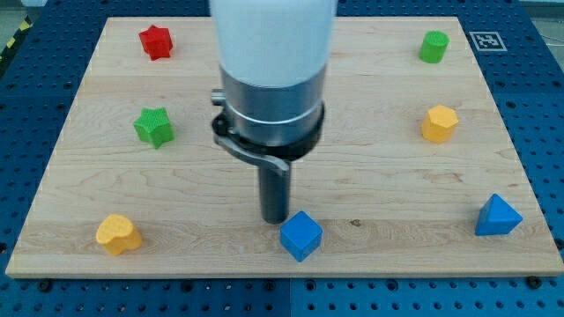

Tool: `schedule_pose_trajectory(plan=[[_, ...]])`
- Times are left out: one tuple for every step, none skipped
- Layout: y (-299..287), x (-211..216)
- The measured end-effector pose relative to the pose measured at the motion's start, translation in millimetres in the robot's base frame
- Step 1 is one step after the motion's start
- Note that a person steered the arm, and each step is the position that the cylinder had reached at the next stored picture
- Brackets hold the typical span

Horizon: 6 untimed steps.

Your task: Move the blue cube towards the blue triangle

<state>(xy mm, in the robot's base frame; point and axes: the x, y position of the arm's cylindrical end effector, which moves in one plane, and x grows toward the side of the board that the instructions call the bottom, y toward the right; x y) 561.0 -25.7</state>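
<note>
**Blue cube at my tip, near the worktop's bottom edge**

The blue cube [301, 235] sits near the view's bottom, just right of centre, turned cornerwise. My tip [275, 219] stands just beside its upper-left edge, seemingly touching, though contact is hard to judge. There is no pincer: only a plain rod, holding nothing. The blue triangle [497, 216] lies well apart at the view's right, on the wooden worktop [370, 176].
</note>
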Motion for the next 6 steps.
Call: schedule_pose_trajectory(plan=[[-32, 14], [-26, 43], [29, 30], [97, 4], [117, 1], [72, 1]])
